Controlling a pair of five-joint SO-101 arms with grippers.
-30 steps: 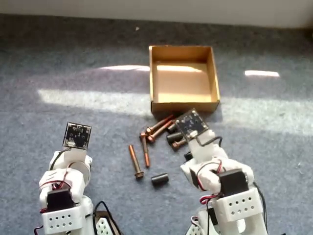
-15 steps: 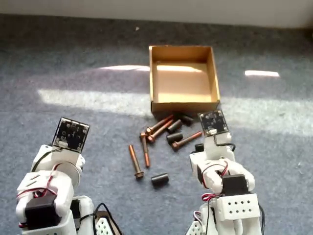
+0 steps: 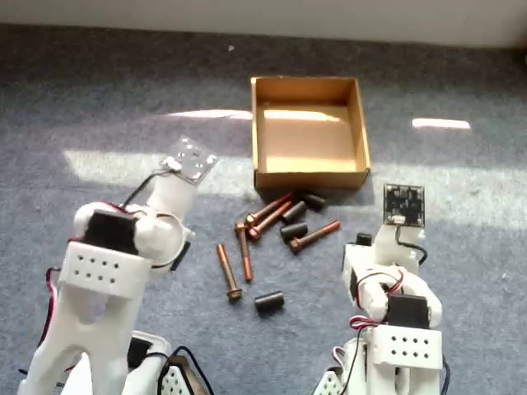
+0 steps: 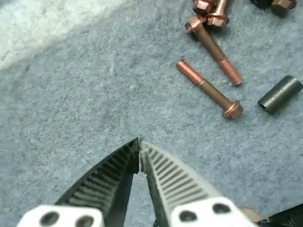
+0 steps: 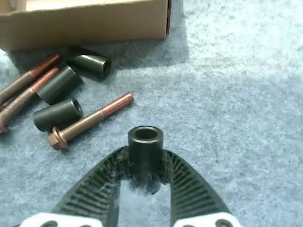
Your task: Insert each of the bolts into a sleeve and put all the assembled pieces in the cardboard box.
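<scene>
Several copper bolts (image 3: 244, 251) and black sleeves (image 3: 294, 231) lie scattered on the carpet in front of the open cardboard box (image 3: 309, 177). My right gripper (image 5: 146, 158) is shut on one black sleeve (image 5: 146, 139), held upright with its bore showing, to the right of the pile and near a lone bolt (image 5: 90, 120). In the high view this sleeve (image 3: 363, 239) sits just ahead of the right arm. My left gripper (image 4: 139, 143) is shut with nothing in it, hovering over bare carpet to the left of two bolts (image 4: 210, 90) and a lone sleeve (image 4: 280, 94).
The inside of the box (image 3: 306, 136) holds nothing. One sleeve (image 3: 269, 302) lies apart, nearest the arms. Sunlit carpet (image 3: 123, 169) stretches to the left and right of the box. The raised left arm (image 3: 107, 263) stands over the left side.
The left arm has risen and swung in toward the pile. The right arm has pulled back to the right, away from the bolts, with the sleeve in its gripper.
</scene>
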